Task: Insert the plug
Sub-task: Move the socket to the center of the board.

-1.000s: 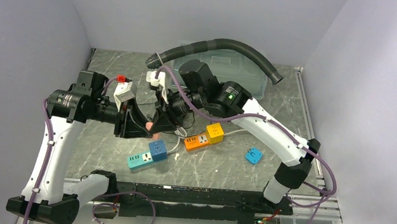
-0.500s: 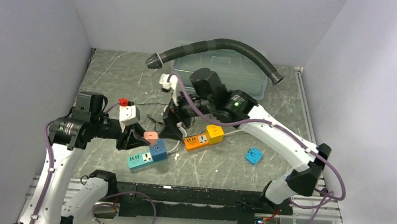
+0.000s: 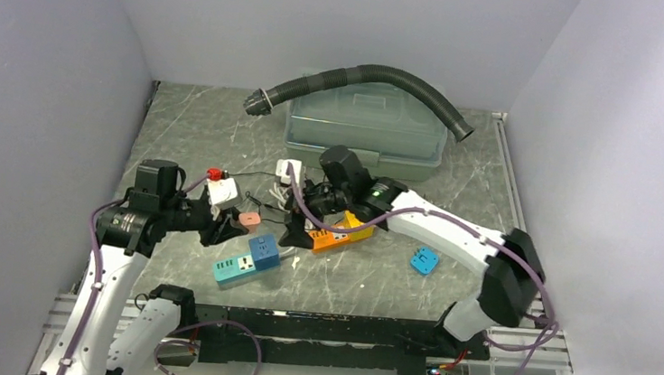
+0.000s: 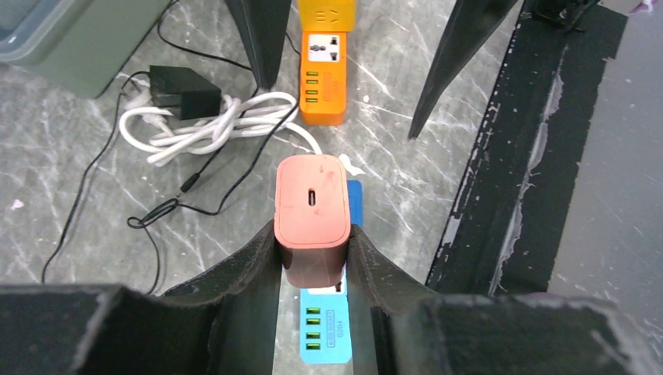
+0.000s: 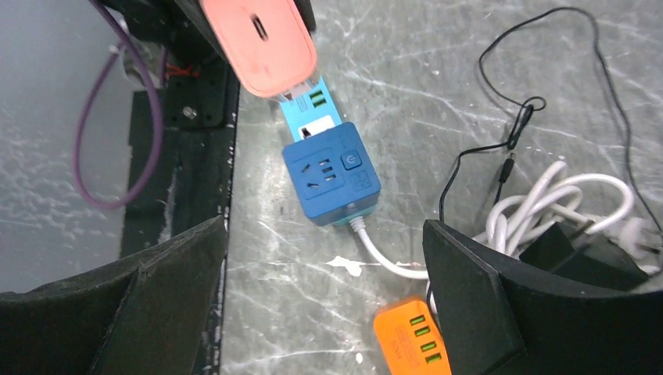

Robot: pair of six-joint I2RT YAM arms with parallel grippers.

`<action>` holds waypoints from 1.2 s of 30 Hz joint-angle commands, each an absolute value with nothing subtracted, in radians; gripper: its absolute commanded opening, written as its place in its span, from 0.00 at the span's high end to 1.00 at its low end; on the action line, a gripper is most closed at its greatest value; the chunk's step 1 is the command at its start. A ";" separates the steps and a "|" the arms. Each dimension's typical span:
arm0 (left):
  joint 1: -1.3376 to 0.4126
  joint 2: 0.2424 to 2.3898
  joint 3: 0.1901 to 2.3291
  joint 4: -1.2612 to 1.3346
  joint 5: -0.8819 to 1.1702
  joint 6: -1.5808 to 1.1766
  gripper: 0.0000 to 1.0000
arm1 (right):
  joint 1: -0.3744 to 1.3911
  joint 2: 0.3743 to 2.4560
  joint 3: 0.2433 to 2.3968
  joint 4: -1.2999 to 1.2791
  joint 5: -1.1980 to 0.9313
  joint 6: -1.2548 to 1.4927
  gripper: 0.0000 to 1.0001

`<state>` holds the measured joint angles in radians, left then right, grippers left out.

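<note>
A salmon-pink plug (image 4: 312,207) is clamped between the pads of my left gripper (image 4: 313,242), its USB-C face towards the camera. It hangs high above the blue power strip (image 4: 328,336). From above, the plug (image 3: 250,219) sits beside that strip's (image 3: 249,260) blue cube end. In the right wrist view the plug (image 5: 262,43) hovers over the strip (image 5: 332,172). My right gripper (image 5: 324,297) stands wide open and empty over bare table, between the blue strip and the orange power strip (image 5: 410,340).
The orange strip (image 3: 335,233) carries a yellow cube. A coiled white cable (image 4: 211,125), a black adapter (image 4: 185,80) and thin black wire lie behind it. A small blue cube (image 3: 423,261) lies to the right; a lidded bin (image 3: 365,127) and black hose (image 3: 365,74) stand at the back.
Both arms came down from a raised meeting point. My right gripper opened and let go of the plug. My left gripper carried it down, still high above the blue strip.
</note>
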<state>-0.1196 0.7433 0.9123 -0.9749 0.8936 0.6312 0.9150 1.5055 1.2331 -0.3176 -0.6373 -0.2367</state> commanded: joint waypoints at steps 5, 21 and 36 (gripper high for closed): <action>-0.090 0.718 0.931 -0.937 0.814 0.631 1.00 | 0.923 1.685 1.297 -0.155 -0.814 -0.423 0.00; -0.078 0.662 0.966 -1.036 0.769 0.648 1.00 | 1.017 1.826 1.259 -0.005 -0.822 -0.433 0.00; -0.078 0.633 0.994 -1.116 0.835 0.668 1.00 | 1.038 1.881 1.181 0.093 -0.620 -0.434 0.14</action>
<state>-0.0822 0.6491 0.9543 -1.1049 0.7792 0.6422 1.0374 1.8759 1.2110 0.0204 -0.6758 -0.4263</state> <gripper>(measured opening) 0.352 0.909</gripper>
